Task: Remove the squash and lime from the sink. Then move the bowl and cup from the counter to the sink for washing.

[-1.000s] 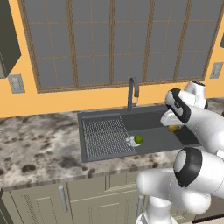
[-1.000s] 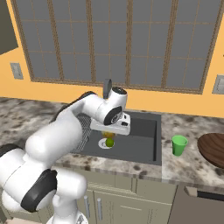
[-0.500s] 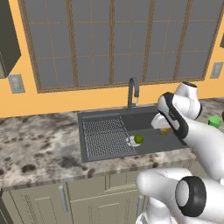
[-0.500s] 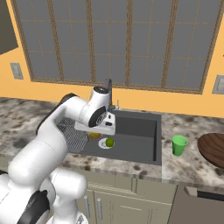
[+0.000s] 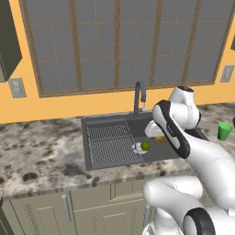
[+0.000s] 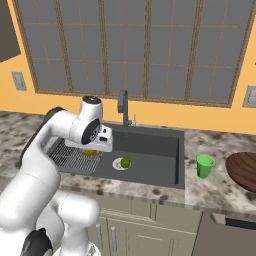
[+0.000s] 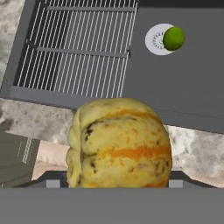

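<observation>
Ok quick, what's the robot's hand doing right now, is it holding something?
Gripper: closed on the small yellow-orange lumpy squash, carried above the dark grey sink.

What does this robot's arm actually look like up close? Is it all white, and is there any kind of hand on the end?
Mostly glossy white: fat, rounded segments like bent tubes, linked by dark grey to black joint rings. A round black cap sits on the wrist joint. At the end is the gripper, a boxy white block, not a hand with fingers like ours. No loose cables or lettering can be made out.
</observation>
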